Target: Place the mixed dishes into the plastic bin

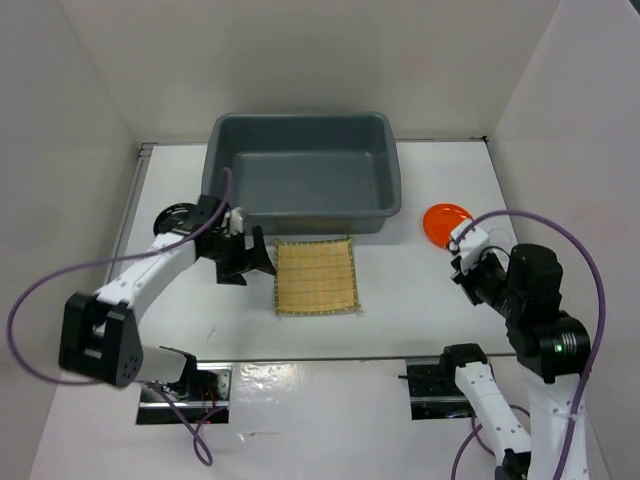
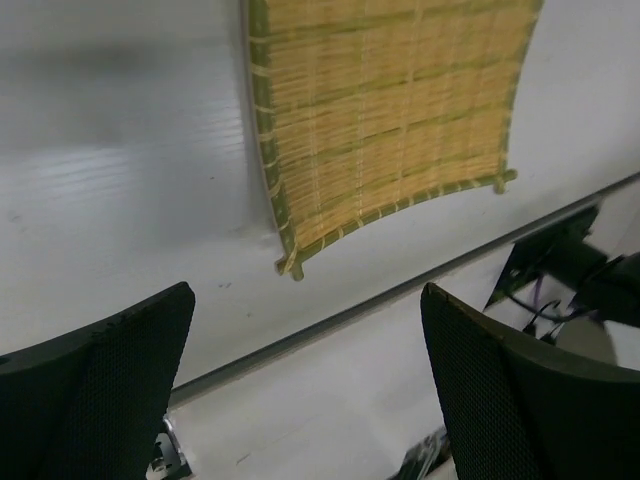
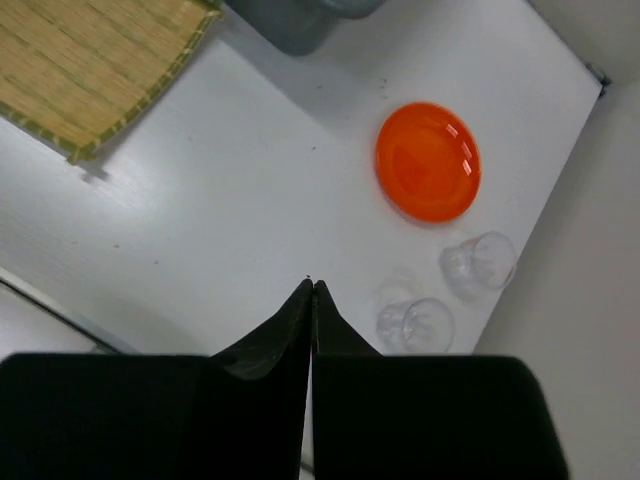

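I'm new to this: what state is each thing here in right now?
Plastic bin: nothing in it.
Bamboo mat: flat on the table, outside the bin.
Orange plate: on the table, empty.
Two glass cups: on the table beside the plate.
Black bowl: on the table, partly hidden.
Left gripper: jaws wide open, empty.
Right gripper: jaws shut, empty.

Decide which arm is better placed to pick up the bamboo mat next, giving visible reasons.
Left, probably. The left gripper stands open right beside the bamboo mat, at its left edge. The right gripper is shut and sits across the table, near the orange plate and glass cups.
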